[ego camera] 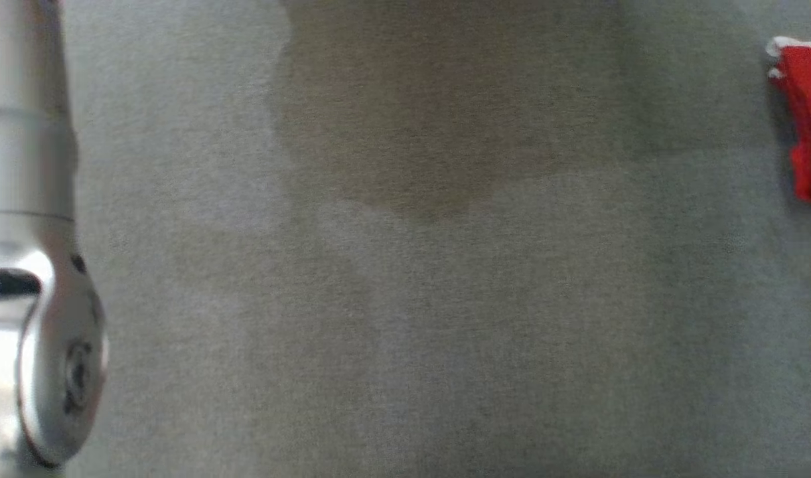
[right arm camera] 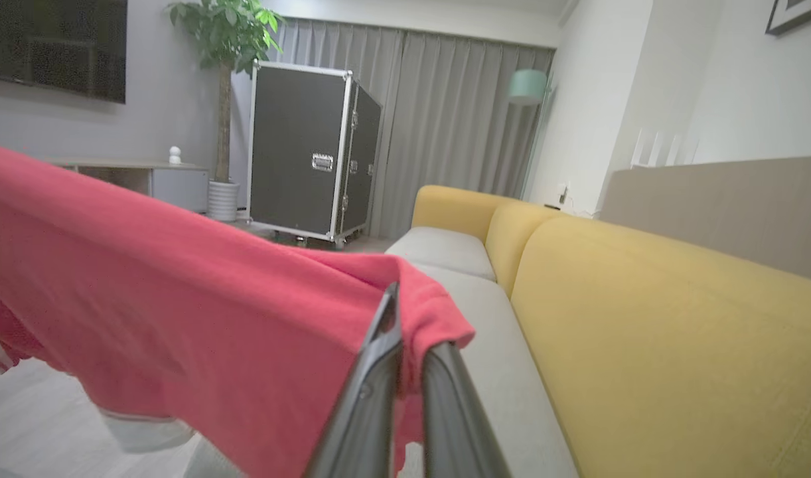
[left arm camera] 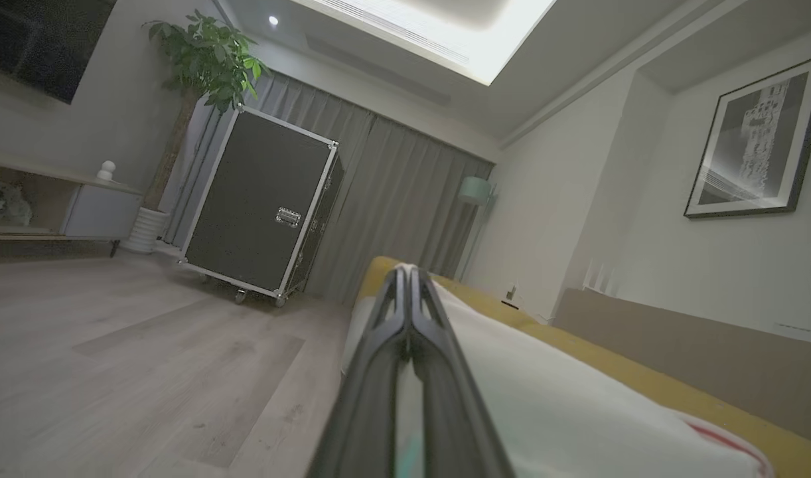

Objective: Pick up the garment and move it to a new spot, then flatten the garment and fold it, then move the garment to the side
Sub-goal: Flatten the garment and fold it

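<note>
The garment (right arm camera: pixel 180 299) is a red shirt with white trim, stretched in the air across the right wrist view from the left edge to the centre. My right gripper (right arm camera: pixel 411 317) is shut on one corner of it, and the cloth folds over the fingertips. In the head view a folded red and white garment (ego camera: pixel 810 119) lies at the far right edge, on the grey sofa seat (ego camera: pixel 405 299). My left gripper (left arm camera: pixel 406 269) is shut, fingers pressed together on a white part of the garment. My left forearm (ego camera: pixel 34 199) runs down the left edge.
A yellow sofa back (right arm camera: pixel 644 318) runs along the right, with grey seat cushions (right arm camera: pixel 445 249) below it. A black wheeled flight case (right arm camera: pixel 306 153) and a potted plant (right arm camera: pixel 223 40) stand by the curtains. Wooden floor (left arm camera: pixel 113 345) lies to the left of the sofa.
</note>
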You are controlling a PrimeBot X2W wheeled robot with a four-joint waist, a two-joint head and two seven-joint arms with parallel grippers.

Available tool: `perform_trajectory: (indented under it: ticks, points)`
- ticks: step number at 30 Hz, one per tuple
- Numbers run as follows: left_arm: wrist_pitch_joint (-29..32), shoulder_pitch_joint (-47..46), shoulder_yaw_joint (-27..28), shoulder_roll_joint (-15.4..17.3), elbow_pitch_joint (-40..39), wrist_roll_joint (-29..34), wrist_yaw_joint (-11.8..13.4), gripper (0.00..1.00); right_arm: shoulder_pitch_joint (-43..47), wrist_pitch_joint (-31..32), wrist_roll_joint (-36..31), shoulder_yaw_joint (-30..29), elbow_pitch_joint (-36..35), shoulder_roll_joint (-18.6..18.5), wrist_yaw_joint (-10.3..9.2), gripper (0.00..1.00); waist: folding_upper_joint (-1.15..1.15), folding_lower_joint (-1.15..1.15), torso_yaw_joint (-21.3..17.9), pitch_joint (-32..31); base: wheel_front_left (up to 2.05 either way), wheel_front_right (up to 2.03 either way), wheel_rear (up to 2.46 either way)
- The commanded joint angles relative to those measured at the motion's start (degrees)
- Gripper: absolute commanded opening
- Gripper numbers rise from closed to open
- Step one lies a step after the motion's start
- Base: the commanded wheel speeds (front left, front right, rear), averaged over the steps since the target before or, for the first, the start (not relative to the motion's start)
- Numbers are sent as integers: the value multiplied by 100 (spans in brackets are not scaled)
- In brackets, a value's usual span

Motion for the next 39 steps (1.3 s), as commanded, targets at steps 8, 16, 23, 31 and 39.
perform_trajectory:
  ticks: [8, 16, 23, 31, 39]
  points:
    - [-104, 1340, -517, 55, 370, -241, -128, 0, 1232, 41, 462, 662, 686, -194, 19, 0, 0, 1, 341, -326, 0, 0, 0]
    - [274, 2901, -1436, 333, 224, -820, -130, 0, 2459, 871, 1480, 1879, 631, -467, 19, 0, 0, 1, 416, -955, 0, 0, 0]
    - [985, 4091, -2303, 851, -439, -1338, -131, 0, 3192, 1493, 2258, 2900, 84, -930, 19, 0, 0, 1, 375, -1539, 0, 0, 0]
    - [1797, 5095, -2821, 1409, -1122, -1925, -131, 0, 3634, 1905, 2939, 3714, -407, -1294, 19, 0, 0, 1, 280, -2091, 0, 0, 0]
    - [2717, 6168, -2873, 1975, -2326, -2849, -131, 0, 3949, 2409, 3606, 4501, -914, -1635, 19, 0, 0, 1, 146, -2486, 0, 0, 0]
